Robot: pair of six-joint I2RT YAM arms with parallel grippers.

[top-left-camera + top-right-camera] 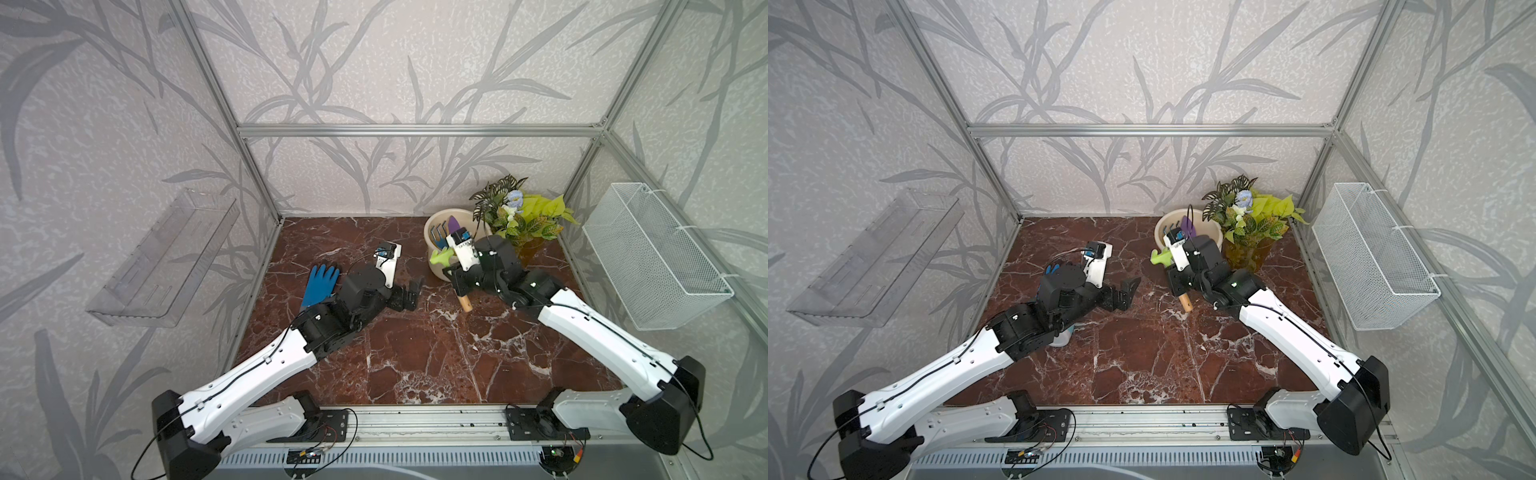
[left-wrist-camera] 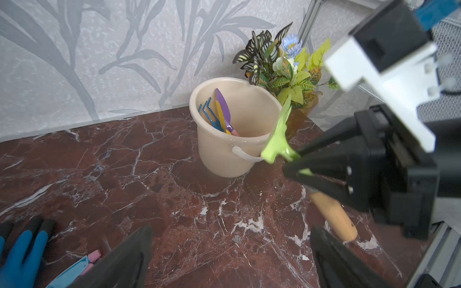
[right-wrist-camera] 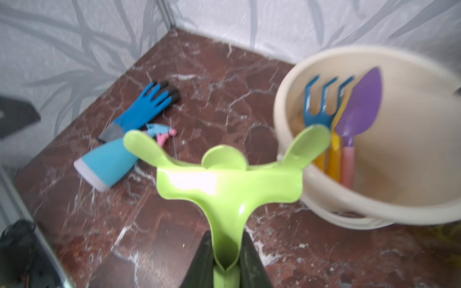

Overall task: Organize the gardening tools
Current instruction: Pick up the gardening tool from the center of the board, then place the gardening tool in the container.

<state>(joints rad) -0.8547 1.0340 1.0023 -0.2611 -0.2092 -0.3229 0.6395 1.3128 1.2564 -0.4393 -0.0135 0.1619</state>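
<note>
Tightly around green rake (image 3: 229, 184): right tool (image 3: 225, 237).

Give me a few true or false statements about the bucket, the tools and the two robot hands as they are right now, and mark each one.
1. The right hand is shut on the green rake. True.
2. The bucket is empty. False: it holds the blue fork, the yellow shovel and the purple trowel.
3. The left hand grips the blue glove. False: that hand is open and empty, and the glove lies flat on the table.
4. The spray bottle lies on its side beside the glove. True.
</note>
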